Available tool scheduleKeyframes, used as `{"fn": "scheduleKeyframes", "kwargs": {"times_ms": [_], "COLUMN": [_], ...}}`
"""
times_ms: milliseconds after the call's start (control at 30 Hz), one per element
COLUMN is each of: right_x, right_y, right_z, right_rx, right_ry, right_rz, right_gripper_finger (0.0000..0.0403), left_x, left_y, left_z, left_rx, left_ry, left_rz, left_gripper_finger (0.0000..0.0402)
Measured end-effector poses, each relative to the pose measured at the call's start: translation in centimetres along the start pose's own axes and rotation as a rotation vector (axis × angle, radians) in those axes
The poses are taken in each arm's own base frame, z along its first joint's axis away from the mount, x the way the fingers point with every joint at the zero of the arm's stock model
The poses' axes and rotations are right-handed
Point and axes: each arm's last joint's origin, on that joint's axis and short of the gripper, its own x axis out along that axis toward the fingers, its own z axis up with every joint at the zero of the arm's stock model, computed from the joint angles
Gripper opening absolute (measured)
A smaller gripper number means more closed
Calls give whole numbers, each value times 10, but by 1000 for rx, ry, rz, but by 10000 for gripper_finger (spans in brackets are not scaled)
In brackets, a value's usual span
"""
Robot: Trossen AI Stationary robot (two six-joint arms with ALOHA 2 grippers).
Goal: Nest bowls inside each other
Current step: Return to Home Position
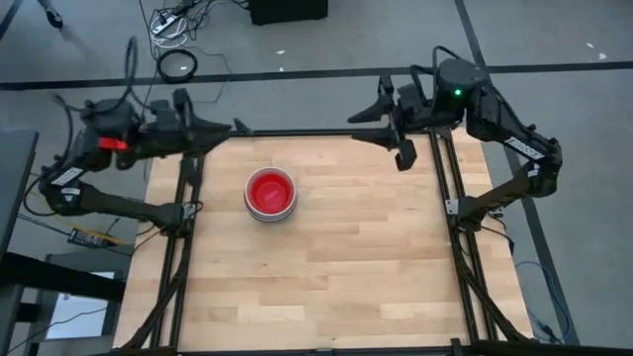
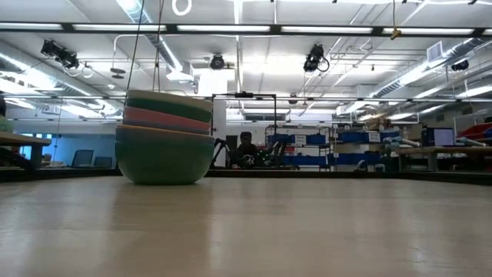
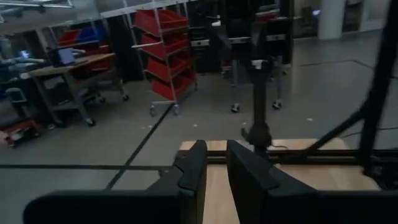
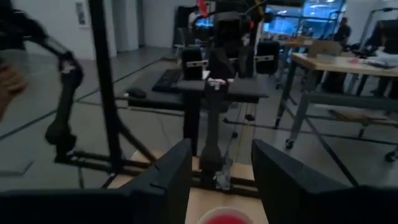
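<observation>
- the bowls [image 1: 270,194] look all nested into one stack, standing on the wooden table [image 1: 346,267] a bit left of centre and in the far half
- from above we only see the small red bowl [image 1: 270,188] sitting inside the top of the stack, with a pale rim around it
- from table height the sage green bowl [image 2: 164,158] is at the bottom, with a pink band [image 2: 165,117] and a teal one above it; we can't make out the rest from there
- left gripper [image 3: 216,155] hangs over the far left corner of the table, fingers nearly together with a thin gap, nothing in them
- right gripper [image 4: 221,158] hangs over the far edge towards the right, fingers partly open, empty too
- both are well apart from the stack, so we'd say the nesting is done and the arms are still moving back to rest
- handling guess: plain plastic, so light, stiff and a bit slick, not fragile, and it'd slide on the wood if nudged
- to move it we'd pinch the green bowl's rim, one finger inside and one outside; grabbing the red one would likely just lift that bowl out
</observation>
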Motion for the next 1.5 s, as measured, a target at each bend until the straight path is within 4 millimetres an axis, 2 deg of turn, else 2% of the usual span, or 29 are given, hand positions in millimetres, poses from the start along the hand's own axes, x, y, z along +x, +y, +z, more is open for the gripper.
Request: {"fn": "scheduleKeyframes", "kwargs": {"times_ms": [100, 300, 467, 600, 733, 900, 1100, 1267, 1500], "right_x": [-13, -32, -45, -45, -49, -55, -82, -109, -124], "right_y": [7, 23, 35, 42, 47, 52, 62, 72, 81], "right_z": [2, 0, -14, -36, -60, -98, -127, -145, -188], "right_rx": [-6, -21, -5, -14, -2, 49, 103, 84, 112], "right_ry": [23, 14, 25, -28, -96, -86, -96, -194, -256], "right_rz": [14, 45, 45, 57, 63, 66, 10, 6, 12], "right_gripper_finger": [155, 154, 155, 154, 155, 154, 154, 154, 155], "left_x": [-15, -48, -68, -78, -78, -74, -72, -75, -76], "left_y": [0, -1, -3, -5, -7, -11, -15, -17, -21], "left_z": [-9, -41, -72, -89, -109, -131, -155, -172, -196], "left_rx": [-22, -97, -171, -202, -223, -242, -269, -279, -315], "left_ry": [-6, -71, -125, -181, -189, -180, -176, -208, -235], "left_rz": [-18, -6, -5, -4, -5, -8, -24, -27, -32], "left_gripper_finger": [70, 70, 70, 70, 70, 70, 70, 70, 70]}}
